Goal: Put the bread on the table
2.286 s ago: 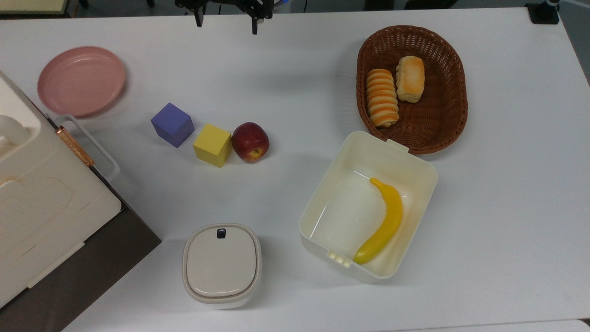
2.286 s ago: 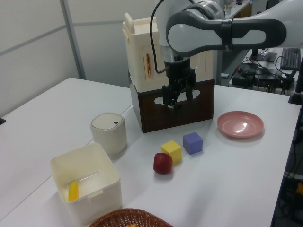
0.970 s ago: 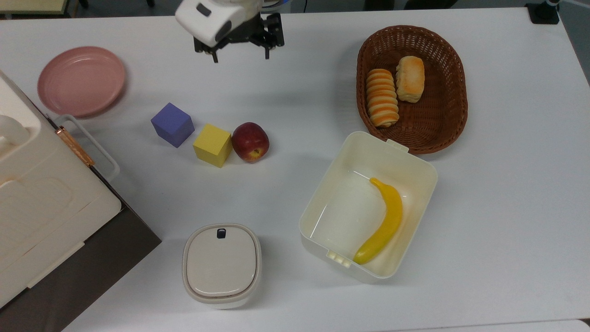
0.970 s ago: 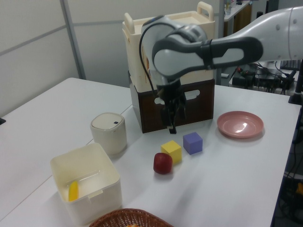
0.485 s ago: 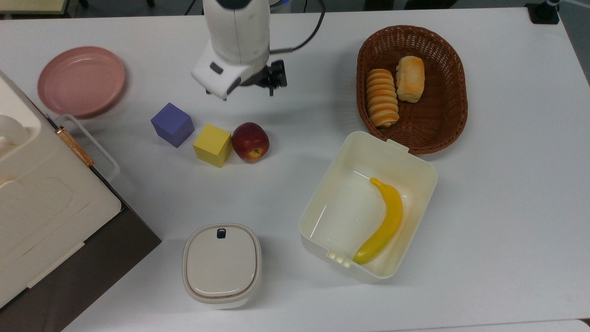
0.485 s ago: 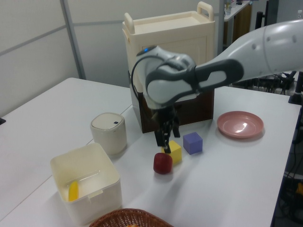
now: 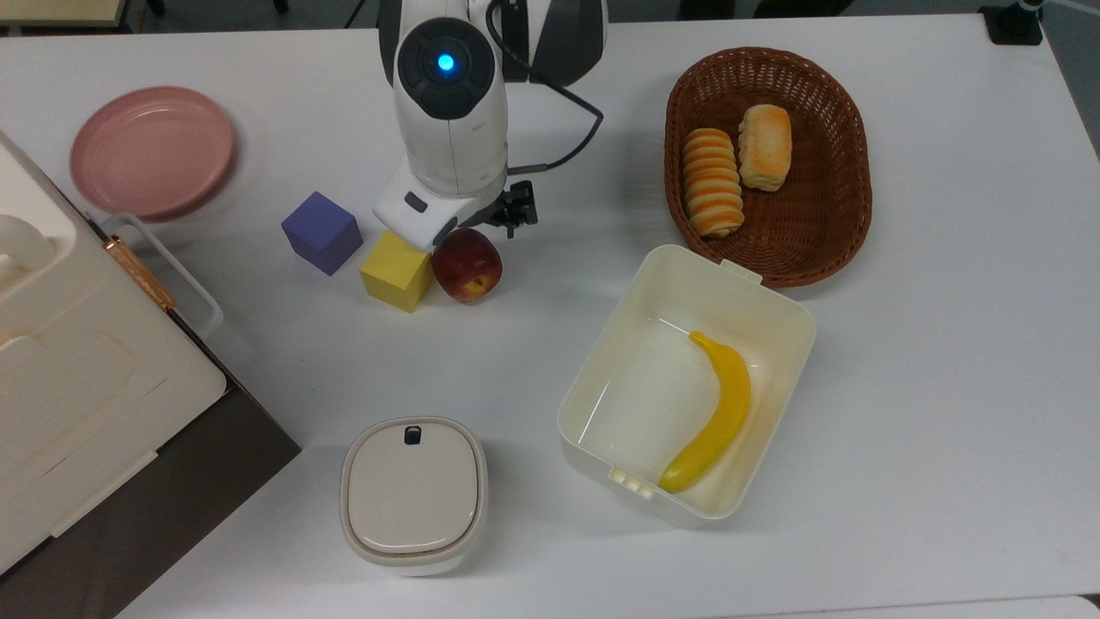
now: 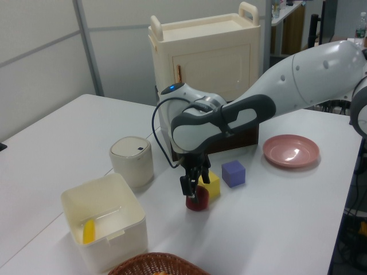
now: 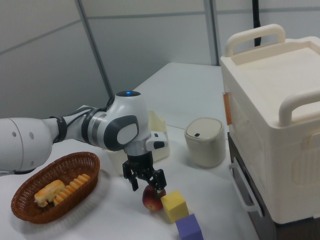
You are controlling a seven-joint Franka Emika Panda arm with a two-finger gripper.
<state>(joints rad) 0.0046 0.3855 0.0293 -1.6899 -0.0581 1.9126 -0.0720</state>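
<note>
The bread [image 7: 765, 146], a short cream bun with toasted patches, lies in a brown wicker basket [image 7: 851, 223] at the top view's upper right, beside a longer striped roll [image 7: 711, 180]. In the right view the bread [image 9: 49, 192] sits at the basket's left end. My gripper [image 9: 146, 184] hangs open just above a red apple [image 9: 152, 198], far from the basket, with nothing between its fingers. In the left view the gripper [image 8: 193, 191] is right over the apple [image 8: 198, 200]. The white table [image 7: 945, 387] carries everything.
A yellow cube [image 7: 395, 271] and a purple cube [image 7: 321, 232] sit next to the apple [image 7: 467, 265]. A cream tub [image 7: 773, 301] holding a banana [image 7: 718, 417] stands below the basket. A lidded pot [image 7: 412, 494], pink plate [image 7: 152, 150] and a cream cabinet [image 7: 77, 387] occupy the top view's left.
The arm has swept from the top view's upper edge down toward the apple and lowered over it. The gripper stayed open. The bread and other objects have not moved.
</note>
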